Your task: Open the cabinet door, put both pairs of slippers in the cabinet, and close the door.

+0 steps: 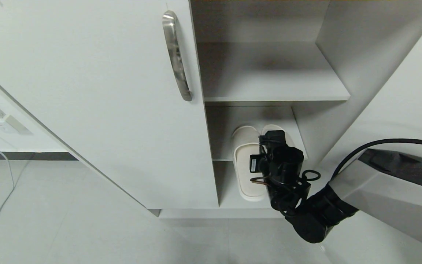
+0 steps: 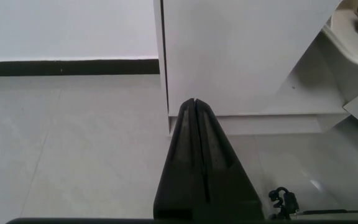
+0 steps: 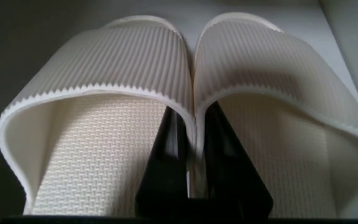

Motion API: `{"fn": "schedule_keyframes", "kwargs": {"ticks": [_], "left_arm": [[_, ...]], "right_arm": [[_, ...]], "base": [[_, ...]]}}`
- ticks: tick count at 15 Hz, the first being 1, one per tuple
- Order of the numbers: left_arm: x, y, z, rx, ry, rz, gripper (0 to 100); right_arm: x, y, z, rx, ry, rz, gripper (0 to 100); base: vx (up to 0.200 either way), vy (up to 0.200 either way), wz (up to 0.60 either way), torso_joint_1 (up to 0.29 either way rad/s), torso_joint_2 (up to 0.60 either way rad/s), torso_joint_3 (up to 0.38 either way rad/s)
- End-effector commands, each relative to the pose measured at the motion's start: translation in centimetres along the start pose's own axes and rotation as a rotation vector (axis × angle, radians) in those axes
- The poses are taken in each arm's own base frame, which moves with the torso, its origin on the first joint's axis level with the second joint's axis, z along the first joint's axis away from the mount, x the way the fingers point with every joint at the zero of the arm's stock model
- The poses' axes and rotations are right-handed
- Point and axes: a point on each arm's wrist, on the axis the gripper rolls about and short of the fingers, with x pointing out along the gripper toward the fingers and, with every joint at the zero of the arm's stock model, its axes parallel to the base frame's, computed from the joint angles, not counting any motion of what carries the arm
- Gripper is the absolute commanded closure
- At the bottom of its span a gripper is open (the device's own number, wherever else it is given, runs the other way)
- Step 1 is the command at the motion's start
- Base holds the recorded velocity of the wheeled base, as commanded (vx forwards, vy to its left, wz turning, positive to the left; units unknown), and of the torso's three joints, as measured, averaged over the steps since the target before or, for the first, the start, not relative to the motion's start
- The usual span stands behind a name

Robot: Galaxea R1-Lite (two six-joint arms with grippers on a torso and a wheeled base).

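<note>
In the head view the right slipper (image 1: 275,129) is mostly hidden behind the right claw (image 1: 269,146) and its wrist, so just its toe shows. The left slipper (image 1: 245,154) beside it is plain to see. The cabinet's (image 1: 343,47) left door (image 1: 104,91), with a curved metal handle (image 1: 176,55), is closed and covers that half. The right compartment stands open, showing an upper shelf (image 1: 269,73). A grey cable (image 1: 6,176) runs down from near a wall socket (image 1: 7,124) to the floor (image 1: 86,234).

The pair of cream slippers (image 3: 123,81) sits on the lower shelf (image 1: 222,139), toes inward, heels jutting past its front edge. The right claw has one finger inside each slipper and pinches their touching inner walls together. The left claw (image 2: 194,111) hangs low over the floor before the cabinet's base, fingers pressed together on nothing.
</note>
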Motion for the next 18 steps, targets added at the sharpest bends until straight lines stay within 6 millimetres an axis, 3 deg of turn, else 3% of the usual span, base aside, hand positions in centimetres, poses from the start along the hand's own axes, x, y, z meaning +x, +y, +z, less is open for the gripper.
{"fn": "schedule_keyframes", "kwargs": {"ticks": [1, 7, 12, 18], "left_arm": [[0.0, 0.0, 0.0, 0.0, 0.002, 0.001, 100], [0.0, 0.0, 0.0, 0.0, 0.002, 0.001, 100], [0.0, 0.0, 0.0, 0.0, 0.002, 0.001, 100], [0.0, 0.0, 0.0, 0.0, 0.002, -0.001, 100]], "right_arm": [[1.1, 0.3, 0.3, 0.009, -0.013, -0.01, 100], [3.5, 0.5, 1.4, 0.013, -0.033, -0.036, 100], [4.9, 0.8, 4.1, 0.0, -0.092, -0.038, 100], [5.8, 0.5, 3.5, -0.016, -0.077, -0.023, 100]], "base": [[0.0, 0.0, 0.0, 0.0, 0.0, 0.0], [0.0, 0.0, 0.0, 0.0, 0.0, 0.0], [0.0, 0.0, 0.0, 0.0, 0.0, 0.0], [0.0, 0.0, 0.0, 0.0, 0.0, 0.0]]}}
